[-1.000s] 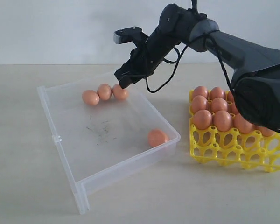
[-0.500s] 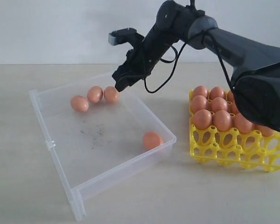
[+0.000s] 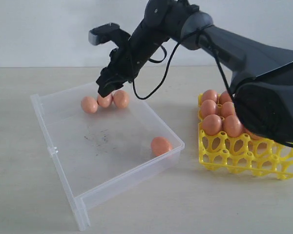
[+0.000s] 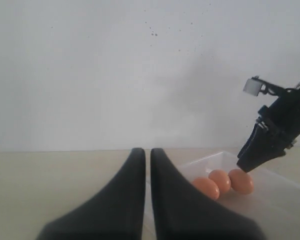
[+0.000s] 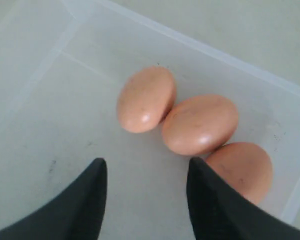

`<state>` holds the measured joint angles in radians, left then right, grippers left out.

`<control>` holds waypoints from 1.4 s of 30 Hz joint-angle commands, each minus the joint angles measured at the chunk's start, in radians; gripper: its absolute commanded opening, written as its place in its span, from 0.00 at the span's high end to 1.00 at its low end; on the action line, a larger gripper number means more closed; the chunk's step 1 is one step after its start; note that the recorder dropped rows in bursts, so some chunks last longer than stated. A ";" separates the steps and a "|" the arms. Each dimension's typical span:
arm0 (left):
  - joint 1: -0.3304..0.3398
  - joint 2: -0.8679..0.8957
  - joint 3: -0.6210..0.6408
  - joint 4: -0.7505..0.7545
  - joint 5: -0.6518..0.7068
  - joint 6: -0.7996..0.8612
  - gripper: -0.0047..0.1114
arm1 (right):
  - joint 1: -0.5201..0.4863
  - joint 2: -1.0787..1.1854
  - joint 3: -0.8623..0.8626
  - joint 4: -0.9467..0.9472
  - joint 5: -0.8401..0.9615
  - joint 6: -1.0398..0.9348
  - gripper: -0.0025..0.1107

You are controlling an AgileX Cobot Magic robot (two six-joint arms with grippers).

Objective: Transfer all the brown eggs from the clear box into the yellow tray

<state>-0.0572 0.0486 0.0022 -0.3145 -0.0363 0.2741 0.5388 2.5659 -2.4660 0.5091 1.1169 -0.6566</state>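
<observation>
Brown eggs [image 3: 105, 101] lie just beneath right end effector [image 3: 104, 89].

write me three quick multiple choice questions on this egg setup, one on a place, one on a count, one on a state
1. Where in the clear box does the lone egg lie?
A. in the corner nearest the yellow tray
B. touching the other eggs
C. on top of another egg

2. How many eggs are in the box?
A. two
B. four
C. seven

3. How is the right gripper?
A. open and empty
B. shut on an egg
C. shut on the box's rim

Answers:
1 A, it rests in the corner on the tray's side, apart from the rest.
2 B, three clustered eggs at the far wall plus the lone one.
3 A, its fingers stand apart above the cluster, holding nothing.
</observation>
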 commanded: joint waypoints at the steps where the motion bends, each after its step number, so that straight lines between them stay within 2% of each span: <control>1: -0.003 0.004 -0.002 -0.005 -0.016 0.005 0.93 | 0.032 0.037 -0.001 -0.205 -0.113 0.135 0.60; 12: -0.003 0.004 -0.002 -0.005 -0.016 0.005 0.93 | 0.041 0.038 -0.001 -0.306 -0.201 0.484 0.60; 29: -0.003 0.004 -0.002 -0.005 -0.016 0.005 0.93 | 0.058 0.110 -0.001 -0.372 -0.256 0.529 0.60; 37: -0.003 0.004 -0.002 -0.005 -0.016 0.005 0.93 | 0.058 0.110 -0.001 -0.357 -0.277 0.563 0.60; 42: -0.003 0.004 -0.002 -0.005 -0.016 0.005 0.93 | 0.070 0.093 -0.001 -0.282 -0.346 0.578 0.60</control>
<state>-0.0572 0.0486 0.0022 -0.3145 -0.0363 0.2741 0.6002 2.6800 -2.4660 0.1847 0.8289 -0.0706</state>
